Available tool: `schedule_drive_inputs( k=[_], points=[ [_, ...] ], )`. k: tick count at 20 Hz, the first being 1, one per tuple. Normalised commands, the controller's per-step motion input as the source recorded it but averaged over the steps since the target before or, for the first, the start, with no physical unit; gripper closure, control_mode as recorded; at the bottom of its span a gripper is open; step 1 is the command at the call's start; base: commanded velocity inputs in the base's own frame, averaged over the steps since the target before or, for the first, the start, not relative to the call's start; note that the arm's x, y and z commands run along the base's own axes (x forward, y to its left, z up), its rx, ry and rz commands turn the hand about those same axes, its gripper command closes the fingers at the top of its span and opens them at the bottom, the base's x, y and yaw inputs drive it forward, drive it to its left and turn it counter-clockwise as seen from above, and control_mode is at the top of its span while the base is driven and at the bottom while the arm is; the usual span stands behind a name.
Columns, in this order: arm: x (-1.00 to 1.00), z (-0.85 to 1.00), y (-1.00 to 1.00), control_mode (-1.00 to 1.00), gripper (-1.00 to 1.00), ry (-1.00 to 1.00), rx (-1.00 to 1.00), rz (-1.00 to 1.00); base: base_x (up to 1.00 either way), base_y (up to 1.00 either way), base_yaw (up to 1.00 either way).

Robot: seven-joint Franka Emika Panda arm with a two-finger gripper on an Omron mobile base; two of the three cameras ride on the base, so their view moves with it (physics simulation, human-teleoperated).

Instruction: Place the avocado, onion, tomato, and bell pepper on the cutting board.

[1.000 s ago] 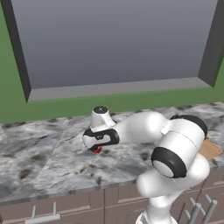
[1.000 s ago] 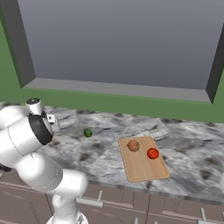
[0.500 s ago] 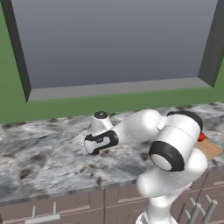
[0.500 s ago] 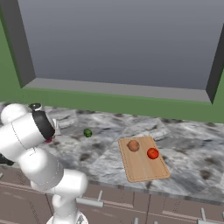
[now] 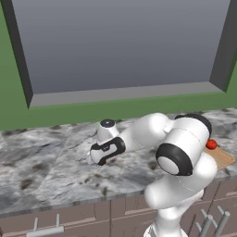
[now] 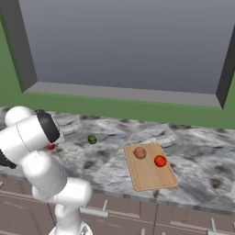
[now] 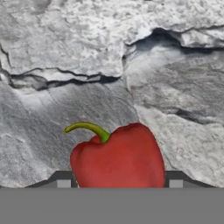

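The grey marble counter [image 6: 105, 165] runs along under a big window with green walls around it. Near the left end, the gripper [image 7: 119, 186] is down low with the bell pepper [image 7: 117, 158] sitting between its two dark tips, but I cannot tell if the tips press on it yet, so it should close gently around the middle before lifting. Farther along lies the avocado [image 6: 92, 139], and to the right the onion [image 6: 140, 153] and tomato [image 6: 160, 160] already rest on the cutting board [image 6: 151, 176].

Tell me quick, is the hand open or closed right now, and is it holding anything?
Hand: its fingertips sit on either side of the bell pepper on the counter; whether it has closed on it cannot be told.
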Motion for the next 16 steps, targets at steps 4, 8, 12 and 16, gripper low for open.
schedule_drive_inputs(
  k=[4, 8, 12, 16],
  points=[
    [0.0, 0.19, 0.0, -1.0, 1.0, 0.0, 0.0, 0.0, 0.0, 0.0, 0.0],
    [-0.18, 0.75, -0.09, -1.0, 1.0, 0.04, 0.0, 0.0, 0.0, 0.0, 0.0],
    [-0.32, 0.82, -0.36, -1.0, 1.0, 0.06, 0.0, -0.07, 0.0, 0.0, 0.0],
    [-0.38, 0.69, -0.58, -1.0, 1.0, 0.04, -0.01, -0.11, 0.0, 0.0, 0.0]
  ],
)
